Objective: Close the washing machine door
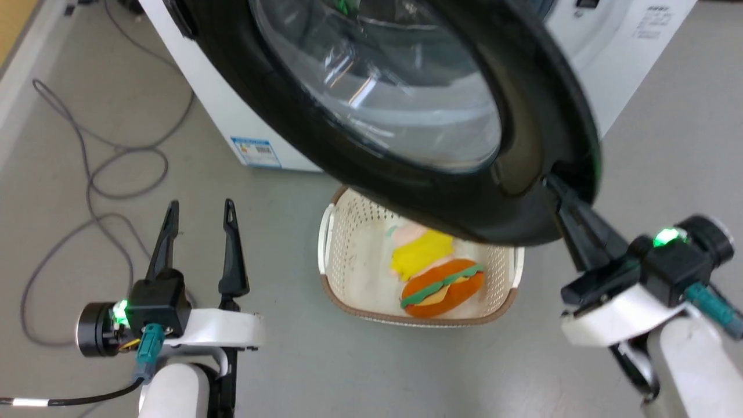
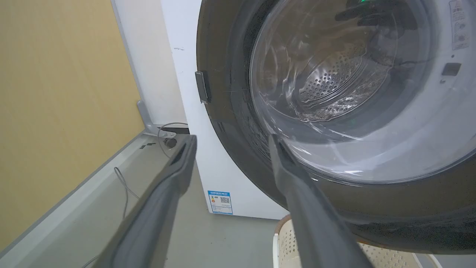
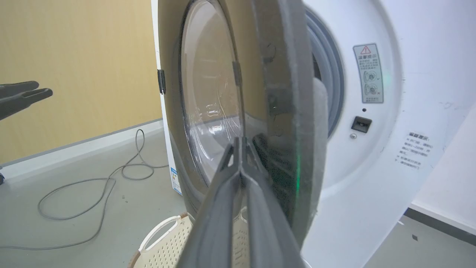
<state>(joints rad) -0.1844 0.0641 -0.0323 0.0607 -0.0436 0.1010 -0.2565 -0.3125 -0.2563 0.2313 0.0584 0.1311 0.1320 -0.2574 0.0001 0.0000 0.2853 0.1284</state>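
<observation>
The washing machine (image 1: pixel 220 110) stands white and boxy at the top of the head view, its front opening uncovered. The washing machine door (image 1: pixel 406 191), a glossy black disc with a bulging clear window, is swung partway out on the hinge at the machine's left side. In the right wrist view it shows almost edge-on, with a clear gap between it and the front panel. Its free edge hangs above a cream perforated basket (image 1: pixel 354 232) on the floor, which holds a plush burger (image 1: pixel 441 287). The right gripper (image 1: pixel 557 188) has its two fingers pressed together with nothing between them, and their tips are set against the black rim at the door's free edge (a pushing contact, not a grasp). The left gripper (image 1: pixel 201 203) hovers over the grey floor well to the left, fingers spread and empty. The step in hand looks like the push itself, begun but with much of the swing left to go. The next move calls for driving the fingertips along the door's arc toward the panel. They must stay seated on the slippery rim, and a firm final press is needed so the door catches in the small dark latch socket (image 3: pixel 361 124).
</observation>
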